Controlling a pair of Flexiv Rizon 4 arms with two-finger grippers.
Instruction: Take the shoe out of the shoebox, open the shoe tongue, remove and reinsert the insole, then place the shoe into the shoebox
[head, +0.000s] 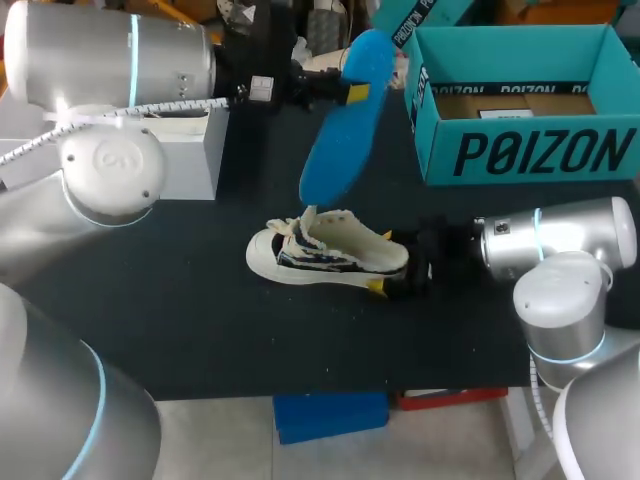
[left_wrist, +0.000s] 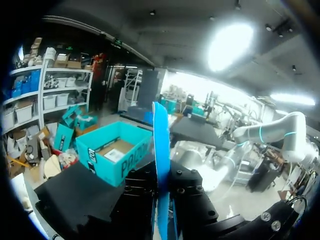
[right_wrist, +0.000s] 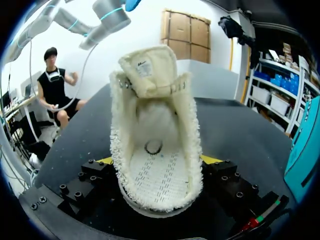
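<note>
The black table (head: 180, 300) carries everything. The teal box (head: 520, 150) stands open at the far right corner, well away from the work.

The shoe (head: 330, 258) lies on its sole near the middle of the table. Its long axis runs across the table, toe towards the left arm's side and heel towards the right arm. The right gripper (head: 386, 262) is closed on the heel, one finger on each flank. From that wrist you look straight down the opening, with the tongue (right_wrist: 149, 70) standing up and pulled forward, and the bare footbed showing.

The blue insole (head: 340, 130) is out of the shoe and up in the air, pinched near its upper end by the left gripper (head: 350, 92). It hangs steeply, the top leaning towards the box. The lower tip sits just above the tongue, apart from it as far as I can see.

So the shoe lies directly below the left gripper, and that arm alone has the insole. To my eye the insole's axis is close to upright while the shoe's is flat. The tip would need to clear the tongue and the insole to tilt down along the shoe before sliding in.
</note>
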